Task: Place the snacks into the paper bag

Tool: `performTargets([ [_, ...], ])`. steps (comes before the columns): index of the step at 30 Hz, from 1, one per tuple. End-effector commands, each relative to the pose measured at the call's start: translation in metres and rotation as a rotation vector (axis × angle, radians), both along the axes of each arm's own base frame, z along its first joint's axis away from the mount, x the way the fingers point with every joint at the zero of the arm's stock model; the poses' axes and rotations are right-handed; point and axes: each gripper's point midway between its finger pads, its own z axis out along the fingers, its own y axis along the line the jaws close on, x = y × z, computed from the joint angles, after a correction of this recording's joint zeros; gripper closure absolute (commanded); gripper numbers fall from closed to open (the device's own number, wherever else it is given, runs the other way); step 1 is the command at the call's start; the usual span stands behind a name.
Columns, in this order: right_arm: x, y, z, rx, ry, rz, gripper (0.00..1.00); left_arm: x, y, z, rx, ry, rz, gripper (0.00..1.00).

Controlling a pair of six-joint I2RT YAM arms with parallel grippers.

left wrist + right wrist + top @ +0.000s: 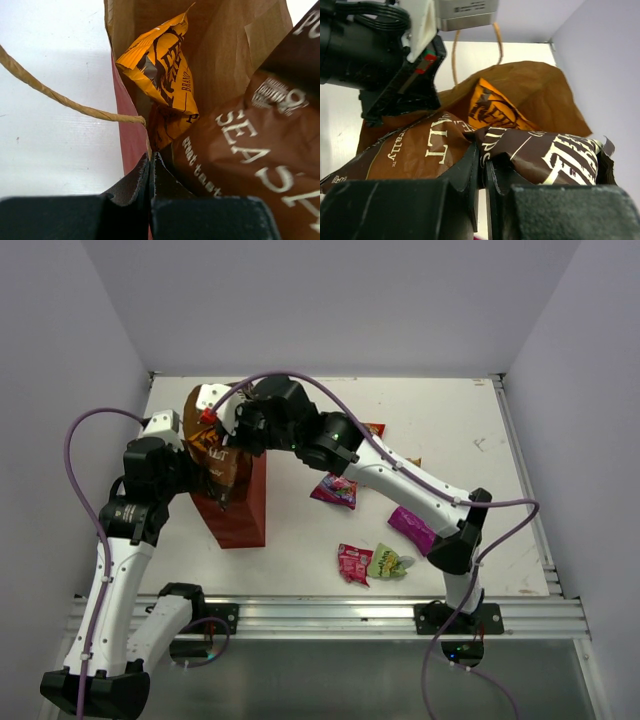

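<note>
At left-centre of the overhead view stands the tall reddish-brown paper bag (pixel 240 520), upright, with its tan-lined mouth facing up. Both arms meet at that mouth.

Left gripper (pixel 150 161): the jaws are pressed together on the bag's rim, right at the root of the thin twine handle (pixel 65 100). Judged purpose: to pin the wall so the mouth stays spread and the bag does not tip while the other arm loads.

Right gripper (pixel 481 150): the jaws are all but together, pinching a fold of the large dark-brown crinkly chip packet (pixel 420 150) with white lettering. This packet lies across the mouth and fills the lower right of the left wrist view, inside the rim. How deep it sits cannot be told. Judged purpose: holding it by an edge lets the packet hang and slide in lengthwise.

The large orange chip packet (pixel 160 75) is already inside, leaning on the lining at upper centre of that view, behind the brown one.

Outstanding on the white table (pixel 450 410), right of the bag and well apart from it:
- a purple-and-pink packet (pixel 333 490);
- a magenta packet (pixel 412 530);
- a small red packet (pixel 354 563) just beside a pale green packet (pixel 390 562), at lower centre;
- an orange-red packet (pixel 376 428), partly hidden by the right arm.

Judgement: loading is less than half done.
</note>
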Motion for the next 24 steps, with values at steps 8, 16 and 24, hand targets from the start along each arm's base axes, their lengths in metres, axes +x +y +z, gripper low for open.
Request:
performTargets([
  [8,-0.041,0.032,0.001,0.095,0.134,0.219,0.86,0.004,-0.005,0.008,0.006,-0.046,-0.037,1.00],
  [16,-0.050,0.046,-0.046,0.062,0.290,0.242,0.51,0.002,-0.005,0.007,0.006,-0.048,-0.037,1.00],
  [24,0.008,0.020,-0.040,0.021,0.128,-0.052,0.01,0.001,-0.005,0.005,0.007,-0.046,-0.038,1.00],
])
